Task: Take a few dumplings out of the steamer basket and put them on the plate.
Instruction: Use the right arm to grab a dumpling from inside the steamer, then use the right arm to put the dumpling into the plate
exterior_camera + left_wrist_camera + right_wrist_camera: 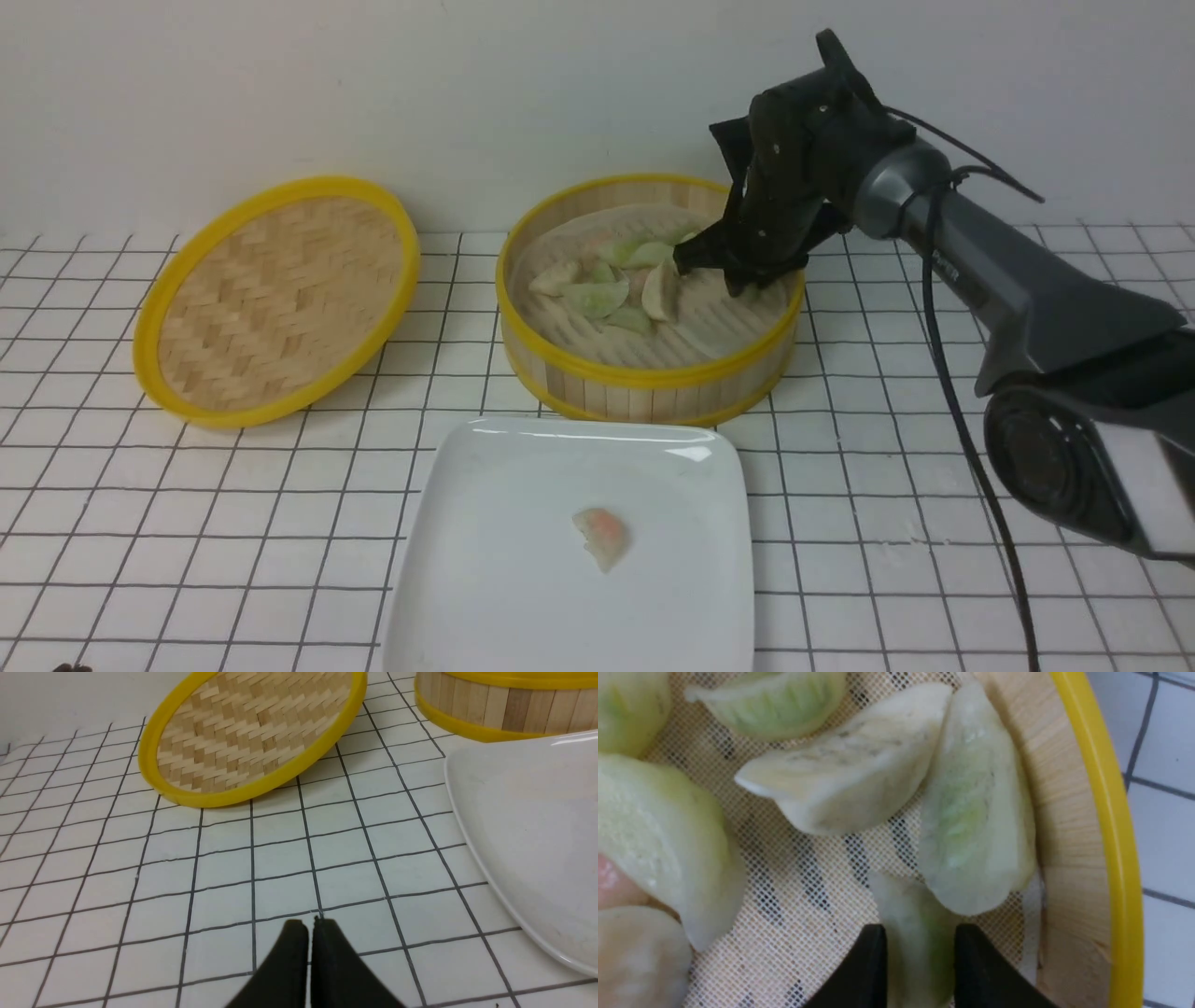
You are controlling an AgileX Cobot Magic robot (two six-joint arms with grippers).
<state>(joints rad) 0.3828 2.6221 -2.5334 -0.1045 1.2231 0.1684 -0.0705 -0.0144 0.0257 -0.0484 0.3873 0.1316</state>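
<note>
The steamer basket (pixel 644 378) stands at the back centre of the tiled table and holds several pale green and cream dumplings (pixel 597 297) on a mesh liner. My right gripper (pixel 695 261) reaches down into its right side. In the right wrist view the right gripper (pixel 920 931) is shut on a light green dumpling (pixel 920 905), one finger against each side, close to the basket wall (pixel 1120 858). The white plate (pixel 485 579) lies in front of the basket with one pinkish-orange dumpling (pixel 602 535) on it. My left gripper (pixel 310 924) hangs shut and empty over bare tiles, left of the plate (pixel 537 826).
The woven bamboo lid (pixel 280 299) with a yellow rim leans tilted at the back left, also seen in the left wrist view as the lid (pixel 252 732). A white wall closes off the back. The right arm's cable (pixel 971 448) hangs over the table's right side.
</note>
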